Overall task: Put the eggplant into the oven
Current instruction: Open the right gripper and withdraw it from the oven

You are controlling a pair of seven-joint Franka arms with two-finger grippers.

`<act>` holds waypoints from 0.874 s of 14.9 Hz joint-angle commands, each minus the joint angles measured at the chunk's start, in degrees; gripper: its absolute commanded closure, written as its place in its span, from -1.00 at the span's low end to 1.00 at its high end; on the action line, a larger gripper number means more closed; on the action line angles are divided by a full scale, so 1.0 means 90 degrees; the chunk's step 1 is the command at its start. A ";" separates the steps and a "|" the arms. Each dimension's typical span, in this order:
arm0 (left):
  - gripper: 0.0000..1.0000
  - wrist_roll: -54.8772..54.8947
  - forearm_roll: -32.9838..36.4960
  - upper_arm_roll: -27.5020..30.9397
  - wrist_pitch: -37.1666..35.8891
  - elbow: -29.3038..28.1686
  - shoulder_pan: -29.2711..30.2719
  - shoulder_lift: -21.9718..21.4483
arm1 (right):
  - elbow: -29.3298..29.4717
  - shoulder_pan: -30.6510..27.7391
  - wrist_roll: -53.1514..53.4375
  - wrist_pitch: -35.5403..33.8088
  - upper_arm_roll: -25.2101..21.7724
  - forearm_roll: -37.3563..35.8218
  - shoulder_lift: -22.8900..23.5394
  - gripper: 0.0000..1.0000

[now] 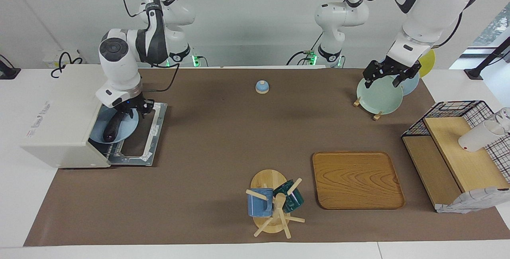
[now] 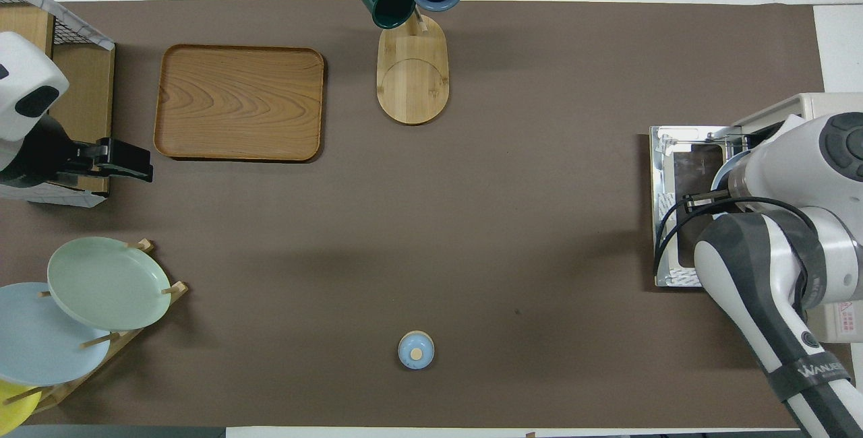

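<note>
The dark purple eggplant (image 1: 112,126) lies on a light blue plate (image 1: 128,128) that sits in the mouth of the off-white oven (image 1: 59,119), partly under its top. The oven's door (image 1: 149,141) lies folded down flat on the mat. My right gripper (image 1: 132,109) is low at the plate's rim, by the eggplant's end that is nearer to the robots. In the overhead view my right arm (image 2: 795,236) covers the plate and eggplant; the oven (image 2: 819,109) and its door (image 2: 677,175) show. My left gripper (image 1: 385,79) is open and empty over the mat by the wire-and-wood shelf; it also shows in the overhead view (image 2: 125,162).
A rack with a green plate (image 1: 376,97) and other plates stands on the left arm's side. Also here are a wooden tray (image 1: 356,179), a mug tree with two mugs (image 1: 273,203), a small blue lidded pot (image 1: 262,87) and a wire-and-wood shelf (image 1: 458,151).
</note>
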 commanded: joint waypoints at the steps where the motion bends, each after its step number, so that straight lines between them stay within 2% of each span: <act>1: -1.00 -0.0024 -0.0047 0.0041 -0.0011 -0.0004 -0.0027 -0.0021 | 0.0130 0.0303 0.0396 0.0142 0.0059 0.0503 0.0094 1.00; 2: -1.00 -0.0024 -0.0047 0.0041 -0.0011 -0.0004 -0.0027 -0.0021 | 0.0101 0.0498 0.0679 0.0269 0.0059 0.0592 0.0220 1.00; 6: -1.00 -0.0024 -0.0047 0.0041 -0.0011 -0.0004 -0.0027 -0.0021 | -0.0368 0.0558 0.1043 0.1226 0.0059 0.0603 0.0592 1.00; 13: -1.00 -0.0024 -0.0047 0.0041 -0.0011 -0.0004 -0.0027 -0.0021 | -0.0544 0.0529 0.1092 0.1305 0.0049 0.0574 0.0895 1.00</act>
